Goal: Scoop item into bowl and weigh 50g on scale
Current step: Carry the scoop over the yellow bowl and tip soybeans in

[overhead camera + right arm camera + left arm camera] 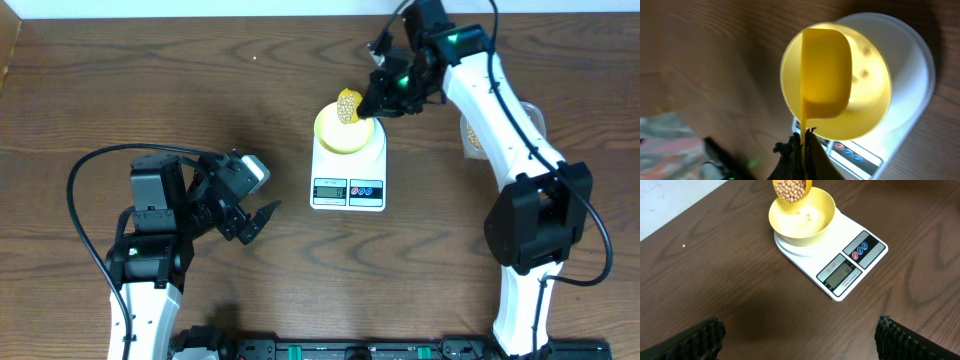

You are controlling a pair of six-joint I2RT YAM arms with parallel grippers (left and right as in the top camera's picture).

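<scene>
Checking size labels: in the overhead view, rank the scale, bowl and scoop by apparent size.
1. scale
2. bowl
3. scoop, clearly smallest even though it is raised over the bowl, nearer the camera.

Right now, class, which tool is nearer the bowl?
Right. The right tool holds the scoop of beans just above the bowl; the left tool is open, far off to the scale's side.

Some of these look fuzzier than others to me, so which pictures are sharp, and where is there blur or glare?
Overhead: evenly lit and sharp, only faint shadows. Left wrist: scale and bowl crisp, left gripper's fingers dark with little detail at the bottom edge. Right wrist: yellow scoop bright and very close, the wood table on the left blurred.
</scene>
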